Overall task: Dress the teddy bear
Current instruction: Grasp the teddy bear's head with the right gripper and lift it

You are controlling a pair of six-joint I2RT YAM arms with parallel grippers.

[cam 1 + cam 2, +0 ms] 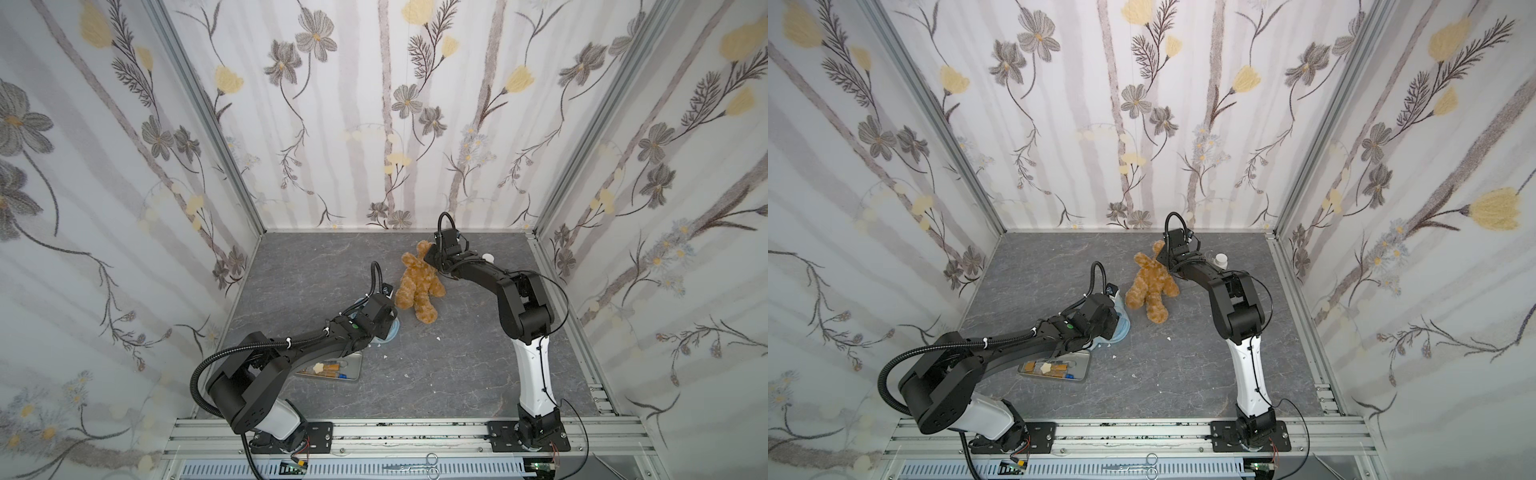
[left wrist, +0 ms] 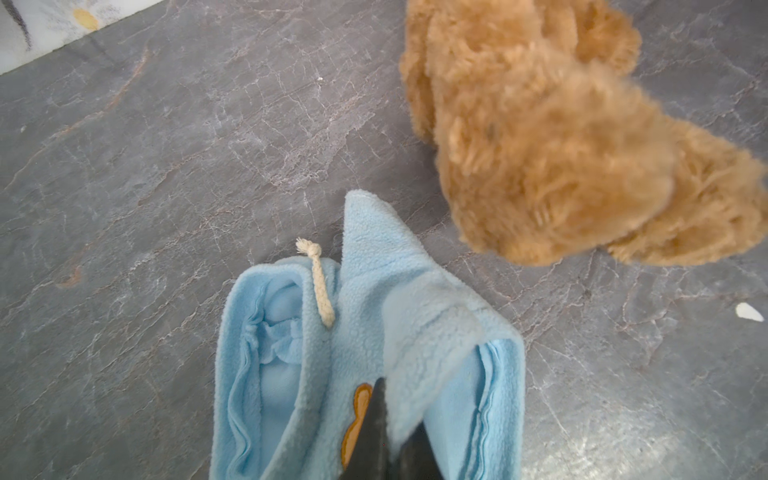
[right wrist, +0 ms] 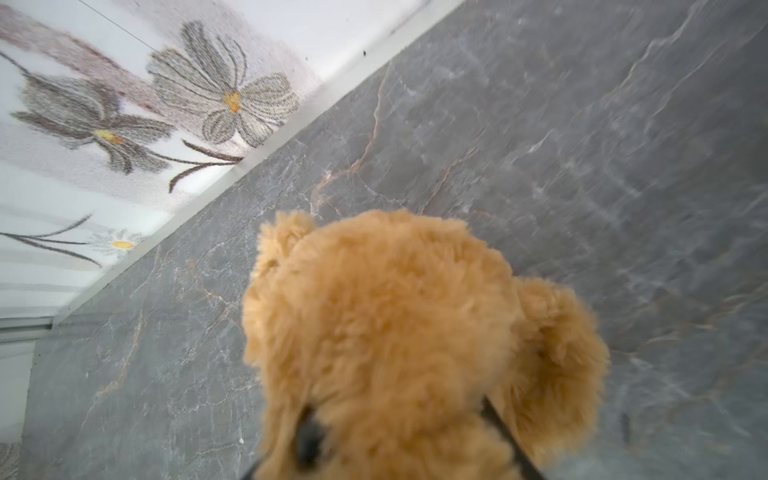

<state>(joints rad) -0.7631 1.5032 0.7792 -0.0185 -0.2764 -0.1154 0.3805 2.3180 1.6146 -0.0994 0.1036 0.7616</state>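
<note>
Prep stage, I think: left gripper (image 2: 390,436) is clamped on the light blue shirt (image 2: 374,291), and right gripper (image 3: 403,428) pinches the teddy bear (image 1: 415,286) by the head, mid-tabletop (image 1: 457,374) near the back edge. Next up: line the shirt opening up with the bear.

The teddy bear (image 1: 417,284) lies on the bench (image 1: 457,365) toward the back, the shirt (image 2: 374,270) just left of it, the tray (image 1: 351,368) farther forward

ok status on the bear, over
Left pincer shut on shirt. Right pincer around bear head, grip unclear. Bear lying undressed, apart from shirt. Tray near left arm, off the path.
</note>
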